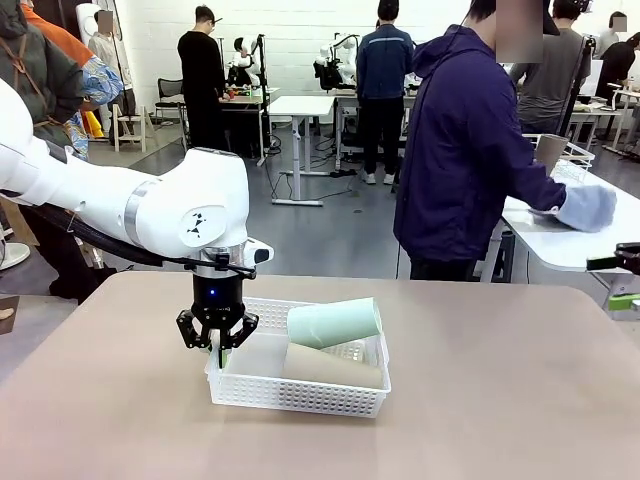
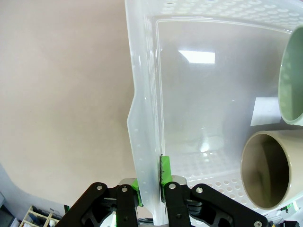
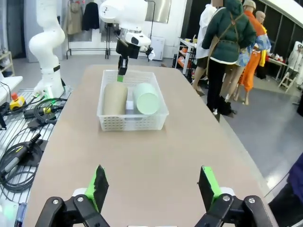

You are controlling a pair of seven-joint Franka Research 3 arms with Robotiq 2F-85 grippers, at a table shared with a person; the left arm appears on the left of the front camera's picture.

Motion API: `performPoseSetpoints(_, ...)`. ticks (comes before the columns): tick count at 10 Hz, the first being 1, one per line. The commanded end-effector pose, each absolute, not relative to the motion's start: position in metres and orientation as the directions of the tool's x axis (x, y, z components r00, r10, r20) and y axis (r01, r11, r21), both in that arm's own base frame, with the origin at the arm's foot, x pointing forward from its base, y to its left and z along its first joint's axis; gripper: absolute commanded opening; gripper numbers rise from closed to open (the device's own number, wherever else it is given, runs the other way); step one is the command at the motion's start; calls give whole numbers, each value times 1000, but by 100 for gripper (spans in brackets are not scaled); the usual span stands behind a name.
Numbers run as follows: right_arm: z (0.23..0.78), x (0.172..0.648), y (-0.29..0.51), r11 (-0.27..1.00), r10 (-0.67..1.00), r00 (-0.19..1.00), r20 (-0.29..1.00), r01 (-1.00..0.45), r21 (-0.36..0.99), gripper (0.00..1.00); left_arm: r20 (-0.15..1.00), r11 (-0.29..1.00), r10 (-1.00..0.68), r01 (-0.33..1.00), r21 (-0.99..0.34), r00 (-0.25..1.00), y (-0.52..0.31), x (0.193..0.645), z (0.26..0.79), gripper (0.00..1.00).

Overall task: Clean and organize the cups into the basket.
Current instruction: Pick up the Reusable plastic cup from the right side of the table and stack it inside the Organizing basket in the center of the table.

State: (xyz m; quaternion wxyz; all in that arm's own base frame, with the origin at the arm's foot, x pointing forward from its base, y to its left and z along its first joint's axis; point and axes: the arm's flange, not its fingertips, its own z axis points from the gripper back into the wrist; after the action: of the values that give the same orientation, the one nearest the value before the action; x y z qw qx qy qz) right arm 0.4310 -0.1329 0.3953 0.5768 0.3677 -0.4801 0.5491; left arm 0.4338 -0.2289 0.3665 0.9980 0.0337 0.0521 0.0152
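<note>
Lattice walls mark the white basket [image 1: 300, 395] in your front view, where it sits on the tan table [image 1: 480, 400], left of centre. Two cups lie on their sides inside it: the tan cup [image 1: 330, 365] along the near wall and the mint green cup [image 1: 335, 323] just behind it, slightly tilted. Your left gripper [image 1: 218, 345] points straight down at the basket's left short end, its fingers drawn together on the rim. Beyond the table a person [image 1: 465, 150] in a dark blue jacket faces another table to the right. In your left wrist view the basket's thin end wall runs up between the two green pads [image 2: 163, 172], which pinch it from either side; both cups show their open mouths at the right. In your right wrist view your right gripper [image 3: 152, 189] hangs over bare table well short of the basket, jaws spread wide with nothing between them, while the cups lie side by side, tan on the left.
</note>
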Motion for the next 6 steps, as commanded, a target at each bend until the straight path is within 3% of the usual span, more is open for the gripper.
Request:
performPoseSetpoints(1, 399, 445, -127, 82, 287, -59, 956, -993, -85, 100, -95, 997, 31, -24, 74, 995, -229, 434, 369, 0)
performPoseSetpoints(2, 416, 456, -117, 92, 290, -56, 955, -992, -86, 100, -95, 997, 31, -24, 74, 995, -229, 434, 369, 0)
performPoseSetpoints(3, 388, 437, -130, 114, 280, -53, 958, -990, -88, 100, -95, 997, 31, -24, 74, 995, -229, 434, 369, 0)
performPoseSetpoints(6, 388, 437, -130, 114, 280, -53, 958, -990, -88, 100, -95, 997, 31, -24, 74, 995, -229, 434, 369, 0)
